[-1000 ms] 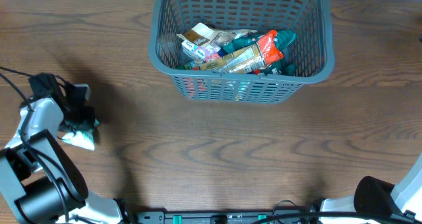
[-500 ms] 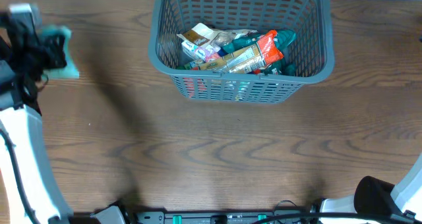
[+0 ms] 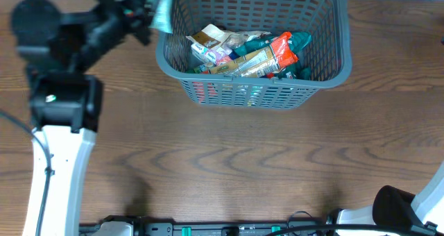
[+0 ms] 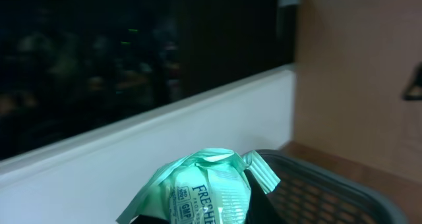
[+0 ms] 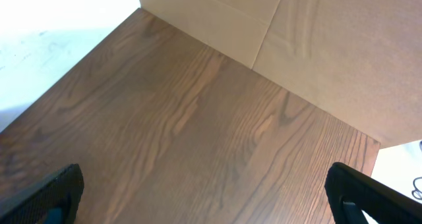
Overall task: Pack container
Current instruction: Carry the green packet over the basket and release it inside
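Note:
The dark grey basket (image 3: 326,52) stands at the back middle of the table, with several snack packets (image 3: 260,52) inside. My left gripper (image 3: 149,10) is raised at the basket's left rim and is shut on a light green packet (image 3: 163,7). The left wrist view shows this green packet (image 4: 211,188) between the fingers, with the basket's rim (image 4: 316,181) just behind it. My right gripper (image 5: 204,197) is open and empty above bare wood; only its two fingertips show at the frame's edges.
The wooden table (image 3: 229,159) runs in front of the basket. The left arm's base (image 3: 150,230) stands at the left. The right arm's base (image 3: 402,212) shows at the bottom right corner. A white wall (image 4: 132,151) lies behind the basket.
My left arm has lifted the green packet from the table's left side and swung it up and right to the basket's left rim. The right arm has not moved.

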